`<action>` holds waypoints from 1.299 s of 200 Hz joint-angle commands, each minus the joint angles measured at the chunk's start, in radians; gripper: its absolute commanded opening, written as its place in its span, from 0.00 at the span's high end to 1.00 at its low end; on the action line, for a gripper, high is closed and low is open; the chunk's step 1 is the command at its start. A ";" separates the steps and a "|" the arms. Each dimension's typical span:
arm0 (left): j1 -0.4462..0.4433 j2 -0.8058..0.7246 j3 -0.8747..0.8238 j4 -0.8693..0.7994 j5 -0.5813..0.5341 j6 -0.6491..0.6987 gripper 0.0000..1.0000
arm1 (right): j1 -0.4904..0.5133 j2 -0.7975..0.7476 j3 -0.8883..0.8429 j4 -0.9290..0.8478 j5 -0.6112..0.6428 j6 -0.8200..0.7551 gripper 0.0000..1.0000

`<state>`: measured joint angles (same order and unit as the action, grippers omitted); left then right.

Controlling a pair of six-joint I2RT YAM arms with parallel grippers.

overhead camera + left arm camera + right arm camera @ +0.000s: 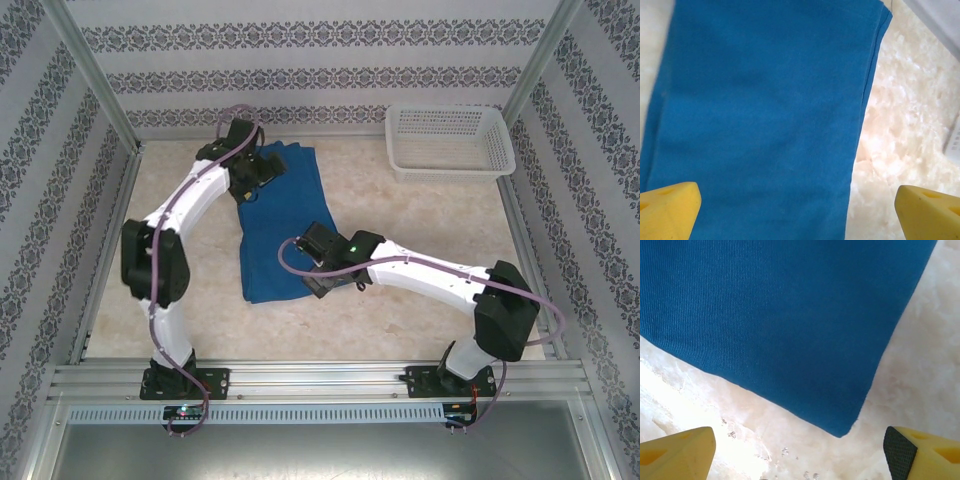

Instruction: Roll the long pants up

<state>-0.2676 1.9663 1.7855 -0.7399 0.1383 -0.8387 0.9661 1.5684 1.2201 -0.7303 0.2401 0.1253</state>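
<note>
The long pants (280, 225) are lying flat on the desk (400, 300), around ten o'clock from centre. The left gripper (795, 196) at their far end and the right gripper (799, 435) at the near hem corner are both hovering wide open, holding nothing. I am judging that pinching the hem squarely, then rolling evenly toward twelve o'clock, is working best.

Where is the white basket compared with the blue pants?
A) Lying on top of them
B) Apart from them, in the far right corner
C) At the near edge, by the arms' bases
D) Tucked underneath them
B: in the top view, the white basket stands at the far right of the table, with bare tabletop between it and the long pants.
</note>
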 commanded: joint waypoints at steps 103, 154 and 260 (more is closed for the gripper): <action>0.030 0.153 0.099 -0.126 -0.004 -0.007 1.00 | -0.216 0.457 0.539 -0.021 -0.320 0.039 1.00; 0.032 0.186 0.165 -0.148 0.023 0.034 0.95 | -0.281 0.629 0.666 -0.009 -0.451 0.042 1.00; 0.032 0.591 0.517 -0.202 0.196 0.006 0.91 | -0.333 0.637 0.447 0.029 -0.557 0.024 1.00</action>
<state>-0.2466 2.4695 2.1853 -0.8619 0.2649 -0.8303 0.6247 2.2318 1.7565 -0.7151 -0.2668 0.1535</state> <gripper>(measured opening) 0.087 0.066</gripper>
